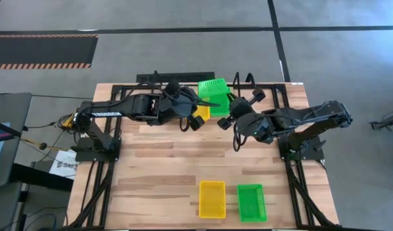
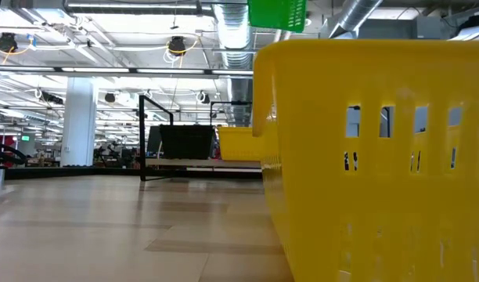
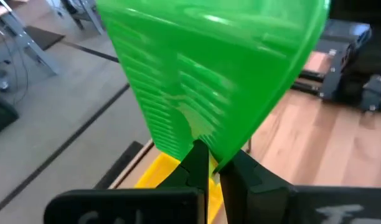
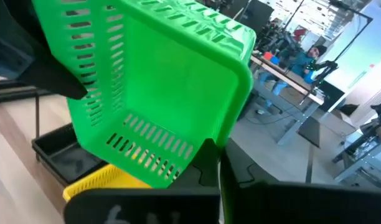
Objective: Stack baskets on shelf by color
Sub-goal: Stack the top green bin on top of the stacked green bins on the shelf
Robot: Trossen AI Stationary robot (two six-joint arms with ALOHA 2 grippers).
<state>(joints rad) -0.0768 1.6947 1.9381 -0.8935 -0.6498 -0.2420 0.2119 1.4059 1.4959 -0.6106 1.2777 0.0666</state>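
Both grippers, left gripper (image 1: 198,110) and right gripper (image 1: 227,115), pinch 1 green basket (image 1: 214,94) mid-air at top centre, above a yellow basket (image 1: 201,113). 2 baskets (image 1: 212,198) wait, bottom centre.

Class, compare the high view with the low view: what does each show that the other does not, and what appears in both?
Only the high view shows both arms, the left gripper and right gripper each shut on the raised green basket, plus a second green basket lying on the table. Only the low view shows the room's ceiling lights and a black basket on the shelf. Both show the raised green basket and the near yellow basket.
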